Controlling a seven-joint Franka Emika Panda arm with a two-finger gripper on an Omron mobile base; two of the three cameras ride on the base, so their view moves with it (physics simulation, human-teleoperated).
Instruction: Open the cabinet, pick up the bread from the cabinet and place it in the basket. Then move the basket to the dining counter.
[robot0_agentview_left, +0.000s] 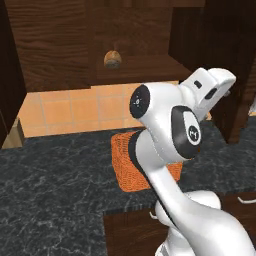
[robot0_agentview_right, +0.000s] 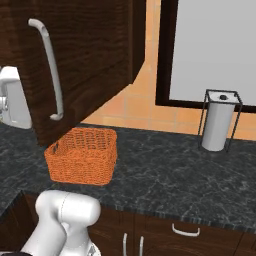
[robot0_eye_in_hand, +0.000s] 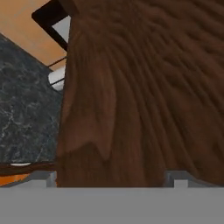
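Item one, the cabinet (robot0_agentview_left: 60, 45): we record it open, its dark wood-grain door (robot0_agentview_right: 90, 60) swung out over the black marbled counter (robot0_agentview_right: 165, 175), the long silver bar handle (robot0_agentview_right: 50, 70) running upright down the door's outer face. Item two, the bread (robot0_agentview_left: 113, 59): a small tan-brown lump sitting on the cabinet's shelf, near the shelf's front edge, well above the counter. Item three, the basket (robot0_agentview_right: 82, 156): orange woven mesh, standing on the black counter close to its front edge and just below the bottom edge of the open door; in the left base view we see it partly hidden behind the white arm (robot0_agentview_left: 170, 135). Item four, the gripper (robot0_eye_in_hand: 116, 177): in the hand view we see its two finger tips (robot0_eye_in_hand: 43, 178) set wide apart at the bottom, with nothing between them, looking straight at brown wood grain very near the camera. Item five, a paper towel roll in a black wire holder (robot0_agentview_right: 220, 122): upright toward the counter's back edge, well apart from the basket, before an orange tiled wall (robot0_agentview_right: 140, 107).
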